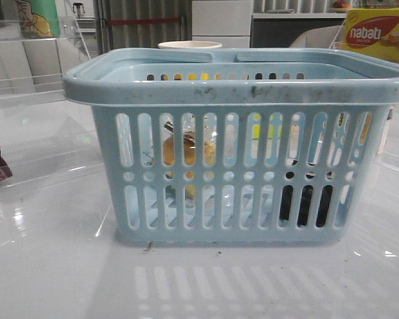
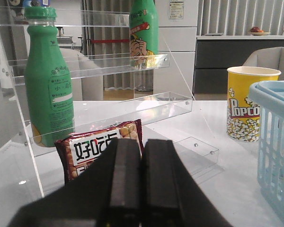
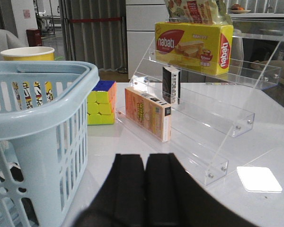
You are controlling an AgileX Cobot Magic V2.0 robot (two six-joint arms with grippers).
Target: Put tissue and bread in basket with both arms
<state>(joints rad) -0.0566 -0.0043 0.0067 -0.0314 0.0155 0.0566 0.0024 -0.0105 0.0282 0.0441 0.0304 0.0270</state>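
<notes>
The light-blue basket (image 1: 239, 86) fills the middle of the front view. Through its slots I see the golden-yellow bread (image 1: 188, 151) inside at the left and the black tissue pack (image 1: 306, 203) inside at the lower right. The basket's rim also shows in the left wrist view (image 2: 274, 94) and the right wrist view (image 3: 47, 94). My left gripper (image 2: 142, 146) is shut and empty, to the left of the basket. My right gripper (image 3: 145, 158) is shut and empty, to the right of the basket. Neither gripper shows in the front view.
A dark brown snack packet (image 2: 97, 146) and a green bottle (image 2: 49, 80) stand on a clear rack by the left gripper; a popcorn cup (image 2: 248, 104) is behind the basket. A clear rack with the nabati box (image 3: 191, 45), an orange box (image 3: 146, 112) and a cube (image 3: 102, 101) is on the right.
</notes>
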